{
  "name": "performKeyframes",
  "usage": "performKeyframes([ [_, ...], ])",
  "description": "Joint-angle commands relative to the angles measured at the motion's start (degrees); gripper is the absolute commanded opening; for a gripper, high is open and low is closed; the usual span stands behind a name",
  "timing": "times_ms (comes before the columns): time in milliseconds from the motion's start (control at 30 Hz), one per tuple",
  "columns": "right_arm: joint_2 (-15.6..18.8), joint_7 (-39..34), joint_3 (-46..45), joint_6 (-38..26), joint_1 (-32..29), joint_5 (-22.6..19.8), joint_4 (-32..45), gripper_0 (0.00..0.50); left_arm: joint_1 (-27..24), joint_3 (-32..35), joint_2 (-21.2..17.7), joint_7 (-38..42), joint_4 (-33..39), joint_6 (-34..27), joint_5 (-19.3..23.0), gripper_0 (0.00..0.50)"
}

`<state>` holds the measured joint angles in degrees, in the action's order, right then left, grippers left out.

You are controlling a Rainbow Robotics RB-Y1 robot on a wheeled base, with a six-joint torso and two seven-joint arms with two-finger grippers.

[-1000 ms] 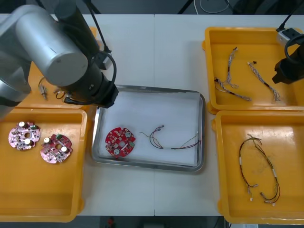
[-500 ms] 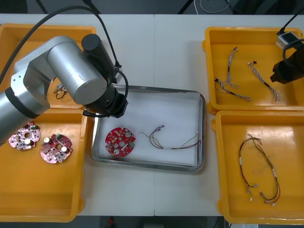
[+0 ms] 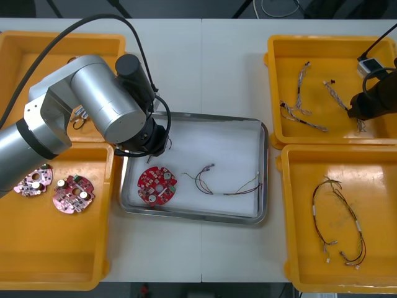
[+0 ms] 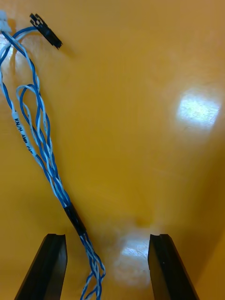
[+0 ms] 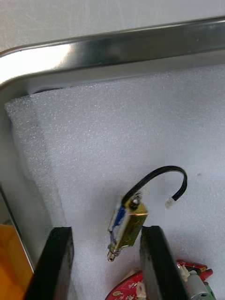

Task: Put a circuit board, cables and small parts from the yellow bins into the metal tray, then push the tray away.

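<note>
My left gripper (image 3: 159, 141) hangs over the far-left corner of the metal tray (image 3: 266, 180). In the left wrist view it (image 5: 106, 241) is open. A small metal part (image 5: 127, 221) with a short black cable lies on the white foam between the fingers, clear of one finger and close against the other. A red circuit board (image 3: 157, 185) and thin cables (image 3: 227, 184) lie in the tray. My right gripper (image 3: 362, 107) is low in the far right yellow bin (image 3: 276, 81). It (image 4: 107, 239) is open over a twisted blue and white cable (image 4: 41, 154).
Two more circuit boards (image 3: 73, 194) lie in the near left bin (image 3: 56, 248). The near right bin (image 3: 291, 248) holds a looped dark cable (image 3: 338, 217). More twisted cables (image 3: 299, 112) lie in the far right bin. The left arm's big silver body covers part of the far left bin (image 3: 25, 49).
The left arm swung from the far left bin to the tray's corner and its gripper opened, setting the small metal part on the foam. The right gripper edged a little lower in its bin.
</note>
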<state>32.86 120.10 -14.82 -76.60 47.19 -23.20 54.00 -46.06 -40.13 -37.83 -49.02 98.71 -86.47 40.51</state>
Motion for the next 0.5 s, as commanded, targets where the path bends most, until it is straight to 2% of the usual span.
performKeyframes([
  [33, -1.0, 1.3, -0.5, 0.7, 2.6, -0.6, -0.5, 0.500, -2.7, -0.6, 0.9, 4.7, 0.5, 0.9, -0.7, 0.500],
  [300, -1.1, 0.9, 0.4, 1.3, 2.6, -1.4, -2.4, 0.500, -2.7, 0.1, 1.0, 6.0, 2.5, 0.3, -0.6, 0.500],
  [500, -1.1, 0.6, 0.7, 1.5, 2.6, -0.4, -3.3, 0.500, -2.7, 3.0, 1.0, 9.5, 6.6, -3.8, 0.1, 0.500],
])
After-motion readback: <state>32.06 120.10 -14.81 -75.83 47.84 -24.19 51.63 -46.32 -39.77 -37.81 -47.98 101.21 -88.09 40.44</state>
